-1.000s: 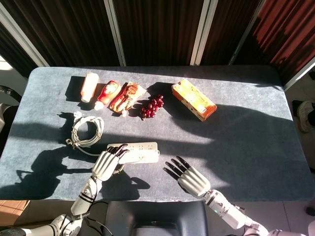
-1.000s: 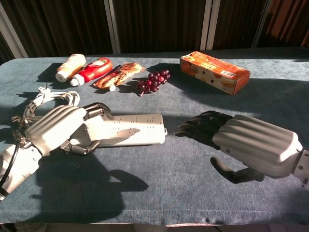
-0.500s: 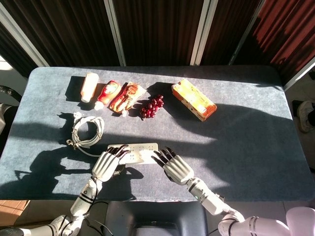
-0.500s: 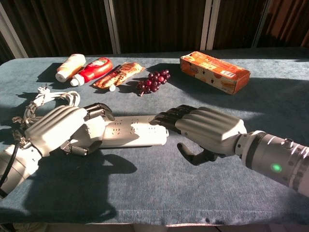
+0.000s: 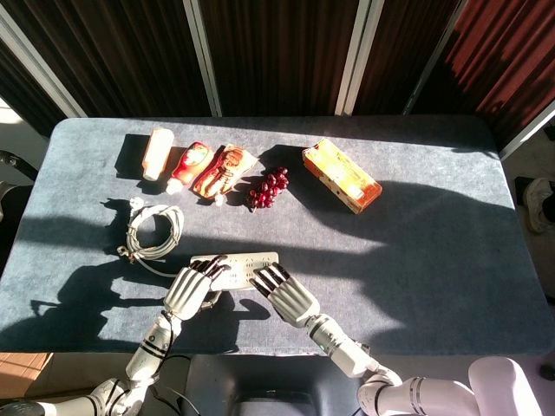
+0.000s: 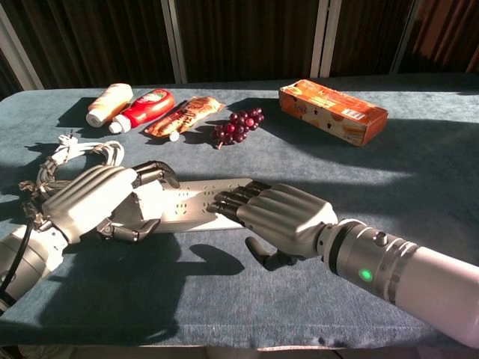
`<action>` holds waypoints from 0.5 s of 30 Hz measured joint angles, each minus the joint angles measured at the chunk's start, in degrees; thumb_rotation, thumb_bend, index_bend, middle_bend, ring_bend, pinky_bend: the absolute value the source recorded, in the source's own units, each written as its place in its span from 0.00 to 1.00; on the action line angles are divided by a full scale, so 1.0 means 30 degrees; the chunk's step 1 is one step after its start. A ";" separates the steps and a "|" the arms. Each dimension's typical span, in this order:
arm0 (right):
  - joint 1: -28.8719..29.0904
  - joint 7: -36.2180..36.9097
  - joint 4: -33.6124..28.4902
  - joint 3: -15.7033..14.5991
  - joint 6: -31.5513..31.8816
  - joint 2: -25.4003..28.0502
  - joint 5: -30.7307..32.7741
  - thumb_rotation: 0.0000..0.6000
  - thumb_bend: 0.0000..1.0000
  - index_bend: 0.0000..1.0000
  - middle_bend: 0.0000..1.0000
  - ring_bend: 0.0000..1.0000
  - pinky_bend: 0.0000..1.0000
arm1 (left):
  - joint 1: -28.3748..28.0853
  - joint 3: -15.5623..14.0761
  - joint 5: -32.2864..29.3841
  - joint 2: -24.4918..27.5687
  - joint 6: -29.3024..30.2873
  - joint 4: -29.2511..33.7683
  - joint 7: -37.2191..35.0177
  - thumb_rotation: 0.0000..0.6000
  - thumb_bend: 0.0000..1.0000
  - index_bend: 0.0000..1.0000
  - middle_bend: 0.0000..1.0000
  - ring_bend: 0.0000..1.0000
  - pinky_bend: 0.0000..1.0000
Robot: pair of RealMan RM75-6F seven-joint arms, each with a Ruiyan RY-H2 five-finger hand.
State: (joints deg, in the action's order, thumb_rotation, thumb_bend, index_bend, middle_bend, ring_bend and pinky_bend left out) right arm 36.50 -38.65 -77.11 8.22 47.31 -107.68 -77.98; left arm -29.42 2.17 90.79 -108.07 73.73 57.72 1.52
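A white power strip lies near the table's front edge, its cable running left to a coiled bundle. My left hand grips the strip's left end, fingers curled over the top. My right hand lies palm down beside it. Its dark fingertips rest on the strip's right part, and the thumb hangs free in front. Both hands sit in sunlight, a short gap apart.
Along the back row stand a white bottle, a red sauce bottle, a snack packet, dark red grapes and an orange box. Blue-grey cloth covers the table.
My right hand has travelled left from the bare cloth onto the right part of the power strip. The left hand has kept its hold, and the strip has barely shifted.
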 measured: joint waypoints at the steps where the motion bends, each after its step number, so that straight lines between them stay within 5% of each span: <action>1: 0.0053 -0.0331 -0.0013 -0.0065 -0.0015 -0.0060 0.0297 1.00 0.81 0.10 0.15 0.00 0.06 | 0.0000 0.0016 -0.0011 0.0009 0.0014 0.0040 -0.0066 1.00 0.55 0.35 0.40 0.36 0.43; 15: 0.0387 -0.0909 -0.1492 -0.0437 0.0891 0.0573 0.1429 1.00 0.81 0.07 0.15 0.00 0.06 | -0.0223 0.0732 0.0094 0.0932 0.0869 0.1917 -0.0413 1.00 0.55 0.35 0.40 0.36 0.43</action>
State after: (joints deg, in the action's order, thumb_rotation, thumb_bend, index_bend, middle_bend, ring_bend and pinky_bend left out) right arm 37.66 -41.37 -81.58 6.91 49.98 -105.96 -73.69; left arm -30.09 4.36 91.07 -105.28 76.34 63.47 0.28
